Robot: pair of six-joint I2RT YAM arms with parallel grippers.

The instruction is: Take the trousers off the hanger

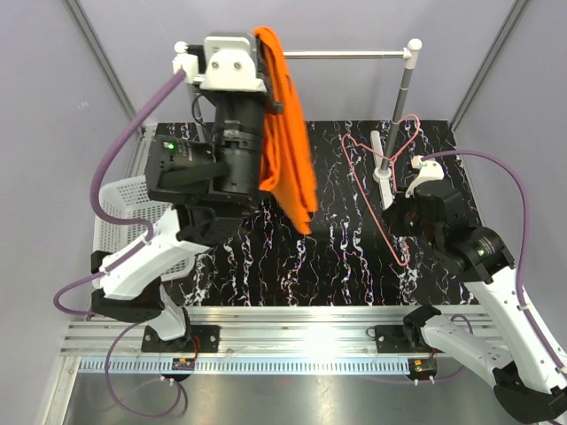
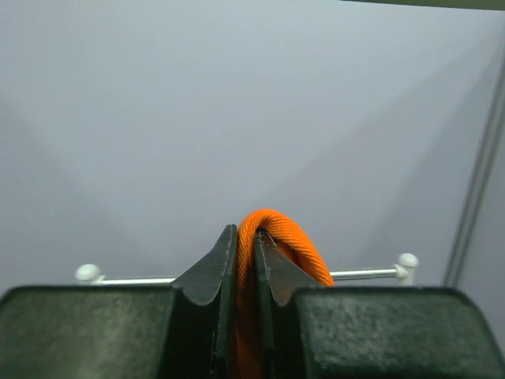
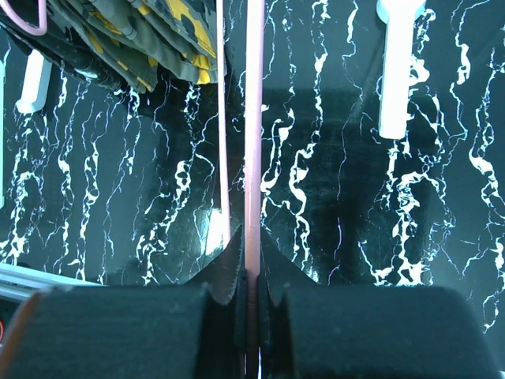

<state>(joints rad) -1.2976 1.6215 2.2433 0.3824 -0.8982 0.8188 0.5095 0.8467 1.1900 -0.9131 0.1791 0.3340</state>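
Bright orange trousers (image 1: pixel 288 150) hang in the air from my raised left gripper (image 1: pixel 264 66), just in front of the rack's rod. In the left wrist view my left gripper (image 2: pixel 245 233) is shut on a fold of the orange trousers (image 2: pixel 286 234). The pink wire hanger (image 1: pixel 387 232) lies low over the table, and my right gripper (image 1: pixel 406 197) is at its right side. The right wrist view shows my right gripper (image 3: pixel 253 233) shut on the hanger's wire (image 3: pixel 253 142). Dark olive trousers with yellow patches (image 3: pixel 134 39) lie at that view's upper left.
A metal rack rod (image 1: pixel 345 55) on a grey post (image 1: pixel 403 88) stands at the back, with white feet (image 1: pixel 384 173) on the black marbled table (image 1: pixel 337 266). A white basket (image 1: pixel 120 212) sits at the left edge. Grey walls enclose the workspace.
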